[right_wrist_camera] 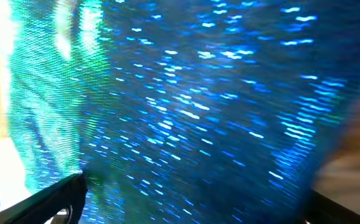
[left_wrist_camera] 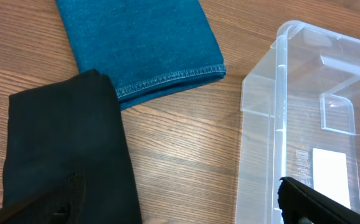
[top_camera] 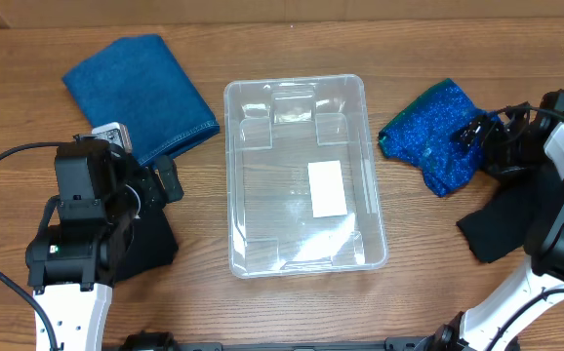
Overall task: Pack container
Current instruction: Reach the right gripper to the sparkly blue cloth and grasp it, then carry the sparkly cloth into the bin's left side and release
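**Ana:** Four cloths lie on the table (top_camera: 292, 312), and the container (top_camera: 282, 210) sits in the middle of them with nothing in it. That is the look from above.

**Ben:** Which way does it lie?

**Ana:** Its long side runs from the near edge of the table to the far edge. The white label (top_camera: 327, 188) is on its floor.

**Ben:** Where are the arms?

**Ana:** The left gripper (top_camera: 162, 181) is near the container's left wall, between the denim cloth (top_camera: 141, 83) and a black cloth (top_camera: 150, 249). The right gripper (top_camera: 487, 132) is over the sparkly blue cloth (top_camera: 423, 136), which lies just beside the right wall. So the container is to that gripper's left. A second black cloth (top_camera: 497, 229) lies by the right arm.

**Ben:** Which gripper is nearer the container?

**Ana:** The left one. But I think the right one goes next, since it is at a cloth.

**Ben:** Now the left wrist?

**Ana:** Its fingers (left_wrist_camera: 317, 202) are spread wide and hold nothing. One tip is over the black cloth and one shows in front of the container. Bare wood lies between them.

**Ben:** And the right wrist?

**Ana:** Sparkly cloth fills most of it. The fingers (right_wrist_camera: 55, 196) are wide apart, one at each side, not squeezed. I cannot tell if they touch the cloth.

**Ben:** Is there room to move?

**Ana:** Yes. The top is open and the way across is bare. But the cloth must go up over the raised rim.
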Controlling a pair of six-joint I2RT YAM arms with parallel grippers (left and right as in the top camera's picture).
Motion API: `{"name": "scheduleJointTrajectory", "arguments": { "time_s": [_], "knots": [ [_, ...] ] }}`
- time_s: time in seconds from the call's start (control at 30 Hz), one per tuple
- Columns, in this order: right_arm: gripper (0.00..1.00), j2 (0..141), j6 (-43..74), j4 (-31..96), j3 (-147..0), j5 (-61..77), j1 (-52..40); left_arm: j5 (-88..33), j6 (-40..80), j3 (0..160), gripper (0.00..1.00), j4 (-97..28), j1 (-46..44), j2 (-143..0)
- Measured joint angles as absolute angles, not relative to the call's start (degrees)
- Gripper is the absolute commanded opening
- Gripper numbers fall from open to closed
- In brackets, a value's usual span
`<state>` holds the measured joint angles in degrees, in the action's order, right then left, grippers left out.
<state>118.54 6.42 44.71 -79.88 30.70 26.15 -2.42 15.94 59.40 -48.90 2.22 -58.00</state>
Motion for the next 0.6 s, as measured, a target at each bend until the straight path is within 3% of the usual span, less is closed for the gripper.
{"name": "scheduleJointTrajectory", "arguments": {
  "time_s": [0.03, 0.1, 0.17, 0.2, 0.4, 0.6],
  "knots": [
    [0.47, 119.4, 6.0, 44.7, -79.9, 31.9, 26.1, -2.4, 15.9, 59.4, 1.00, -48.9, 2.2, -58.0],
    [0.33, 119.9, 6.0, 44.9, -79.9, 33.0, 26.2, -2.4, 15.9, 59.4, 1.00, -48.9, 2.2, -58.0],
    [0.10, 120.7, 6.2, 44.9, -79.8, 33.7, 26.1, -2.4, 15.9, 59.4, 1.00, -48.9, 2.2, -58.0],
    [0.04, 120.7, 6.0, 44.8, -79.8, 34.1, 26.1, -2.4, 15.9, 59.4, 1.00, -48.9, 2.2, -58.0],
    [0.04, 120.7, 6.2, 45.5, -80.1, 36.9, 26.2, -2.4, 15.9, 59.4, 1.00, -48.9, 2.2, -58.0],
    [0.04, 115.4, 2.6, 58.8, -93.9, 40.1, 23.0, -2.4, 15.9, 59.4, 1.00, -48.9, 2.2, -58.0]
  ]
}}
